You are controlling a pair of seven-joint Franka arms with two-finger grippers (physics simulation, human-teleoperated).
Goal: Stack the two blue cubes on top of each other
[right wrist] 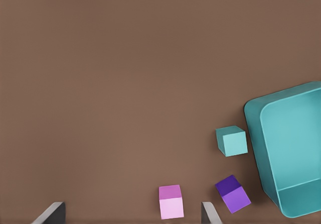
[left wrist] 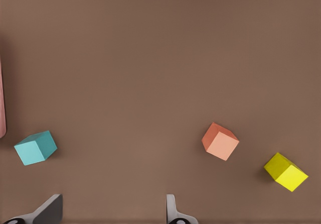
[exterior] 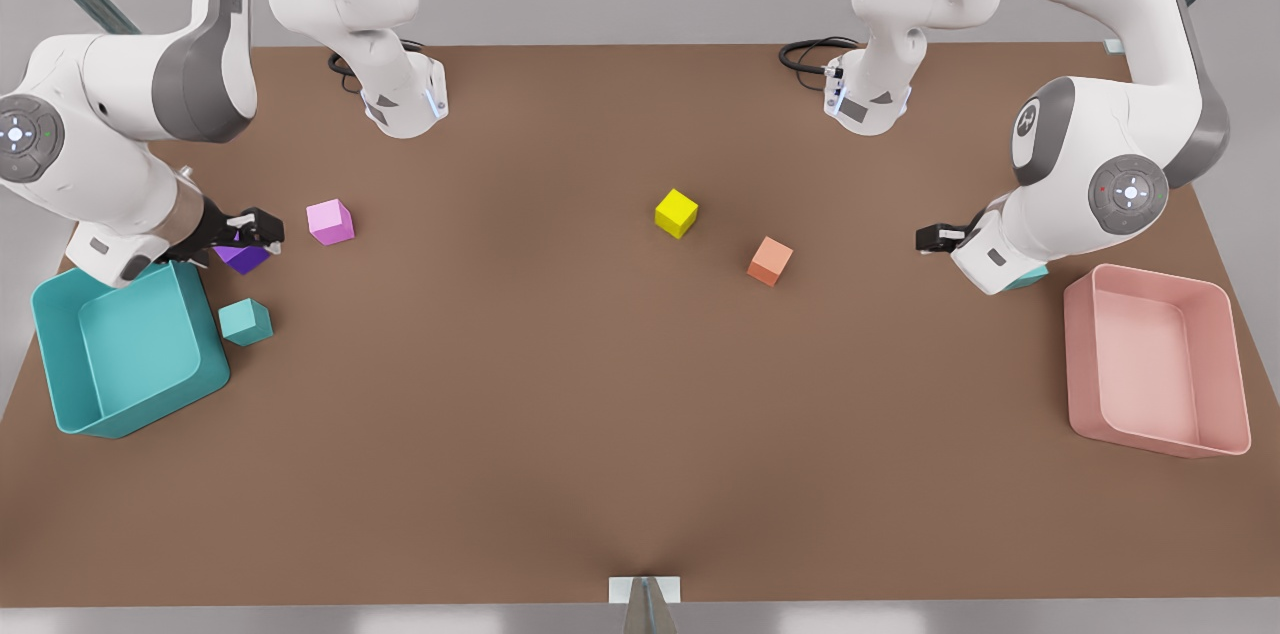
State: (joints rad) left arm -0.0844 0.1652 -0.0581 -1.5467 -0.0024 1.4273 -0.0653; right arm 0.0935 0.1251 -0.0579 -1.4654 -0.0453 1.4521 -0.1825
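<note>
Left gripper (left wrist: 108, 211): fingers (left wrist: 173, 211) spread apart, grasping nothing, above bare tabletop (exterior: 560, 394) beside the pink bin (exterior: 1160, 364). One blue cube (left wrist: 35, 147) rests on the tabletop near it, by the bin. Right gripper (right wrist: 133, 214): fingers (right wrist: 208, 213) likewise released, hovering near the purple cube (exterior: 243, 257) and pink cube (exterior: 330, 221). Second blue cube (exterior: 246, 321) sits just beside the teal bin (exterior: 60, 384), well apart from the first.

Yellow cube and orange cube mid-table; teal bin (exterior: 60, 384) just beside one teal cube (exterior: 246, 322).

Brown table (exterior: 600, 434) carries six cubes (exterior: 246, 321), teal bin (exterior: 60, 384), pink bin (exterior: 1080, 364).
</note>
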